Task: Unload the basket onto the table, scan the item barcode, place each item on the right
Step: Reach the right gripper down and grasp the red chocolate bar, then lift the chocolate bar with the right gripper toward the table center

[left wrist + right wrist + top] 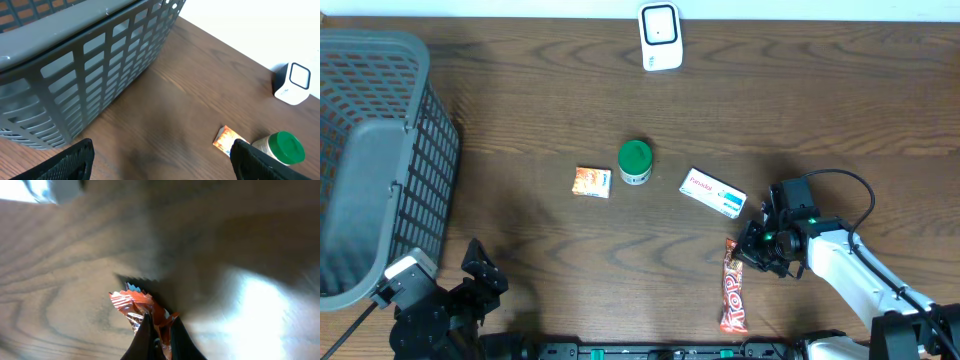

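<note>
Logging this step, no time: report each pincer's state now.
Left pincer: open, holding nothing.
Right pincer: shut on the crimped end of the red snack bar.

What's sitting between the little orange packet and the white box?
A small jar with a green lid stands between the orange packet and the white box, a little farther back; the overhead view shows it.

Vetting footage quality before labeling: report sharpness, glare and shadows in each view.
Overhead: sharp, evenly lit. Left wrist: basket crisp, white background above the scanner blown out. Right wrist: blurry throughout, bright glare patch on the table, candy bar wrapper soft in the right gripper.
</note>
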You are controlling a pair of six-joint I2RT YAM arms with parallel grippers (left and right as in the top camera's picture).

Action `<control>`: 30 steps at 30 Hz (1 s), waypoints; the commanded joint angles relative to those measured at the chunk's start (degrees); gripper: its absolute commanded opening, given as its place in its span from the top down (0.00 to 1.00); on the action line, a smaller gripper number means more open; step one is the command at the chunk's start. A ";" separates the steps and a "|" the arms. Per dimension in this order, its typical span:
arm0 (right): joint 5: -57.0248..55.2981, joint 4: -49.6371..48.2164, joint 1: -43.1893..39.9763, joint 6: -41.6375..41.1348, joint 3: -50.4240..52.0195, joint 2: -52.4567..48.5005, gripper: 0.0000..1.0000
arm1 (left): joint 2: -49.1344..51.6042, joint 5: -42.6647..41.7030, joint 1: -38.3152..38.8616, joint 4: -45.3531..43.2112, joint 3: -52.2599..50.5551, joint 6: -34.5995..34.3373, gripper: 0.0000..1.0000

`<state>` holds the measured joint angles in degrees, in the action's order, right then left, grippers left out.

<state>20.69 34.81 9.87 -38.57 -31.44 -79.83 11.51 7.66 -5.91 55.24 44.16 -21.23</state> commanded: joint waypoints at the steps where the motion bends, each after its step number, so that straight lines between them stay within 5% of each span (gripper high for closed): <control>1: -4.20 4.55 0.31 -1.16 -0.87 2.12 0.98 | -0.02 0.48 -0.24 0.02 -0.13 -0.50 0.13; 7: -9.88 16.39 0.31 -2.14 -9.44 9.38 0.99 | -0.02 0.50 -0.24 0.02 -0.13 -0.50 0.13; 13: -28.17 22.47 0.31 -3.61 -17.03 15.04 0.99 | -0.02 0.50 -0.24 0.02 -0.13 -0.50 0.13; 18: -44.70 16.52 0.31 -5.57 -17.05 15.23 0.99 | -0.02 0.48 -0.24 0.02 -0.13 -0.50 0.13; 25: -54.31 0.72 0.37 -5.49 -17.05 11.56 0.99 | -0.02 0.50 -0.24 0.02 -0.13 -0.50 0.13; 30: -59.21 -13.77 0.37 3.26 -17.05 5.70 0.99 | -0.02 0.50 -0.24 0.02 -0.13 -0.50 0.13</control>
<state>-31.75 26.06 9.89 -41.80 -47.94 -70.76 11.51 7.68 -5.91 55.29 44.16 -21.23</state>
